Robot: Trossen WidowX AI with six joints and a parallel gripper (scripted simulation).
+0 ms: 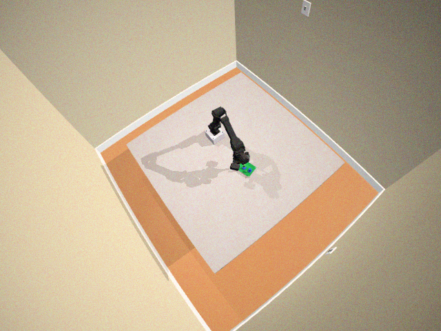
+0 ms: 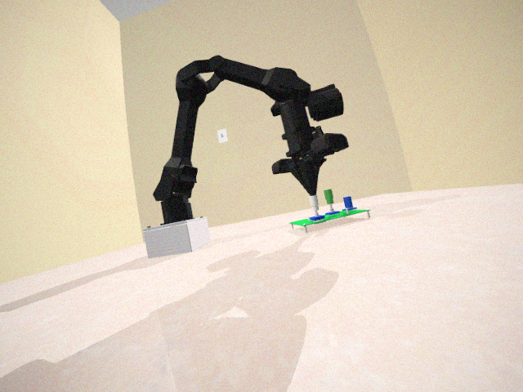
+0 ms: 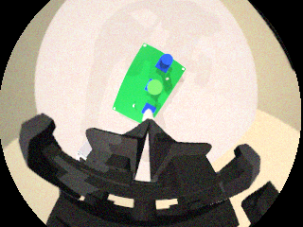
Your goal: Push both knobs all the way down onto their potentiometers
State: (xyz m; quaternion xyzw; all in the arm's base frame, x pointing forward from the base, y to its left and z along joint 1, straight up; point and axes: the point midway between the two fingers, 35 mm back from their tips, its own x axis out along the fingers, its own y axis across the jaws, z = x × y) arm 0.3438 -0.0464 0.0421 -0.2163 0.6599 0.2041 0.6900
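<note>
the black arm arches over the floor. its end effector (image 1: 244, 166) (image 2: 313, 194) (image 3: 150, 121) points down, fingers together, tips at the top of the white knob (image 2: 314, 201) (image 3: 148, 113). below, the green circuit board (image 1: 252, 167) (image 2: 301, 222) (image 3: 130, 90) stands on short legs. the white and green (image 2: 328, 196) (image 3: 154, 87) knobs sit raised; the blue knob (image 1: 249, 169) (image 2: 347, 202) (image 3: 166, 60) sits low.
</note>
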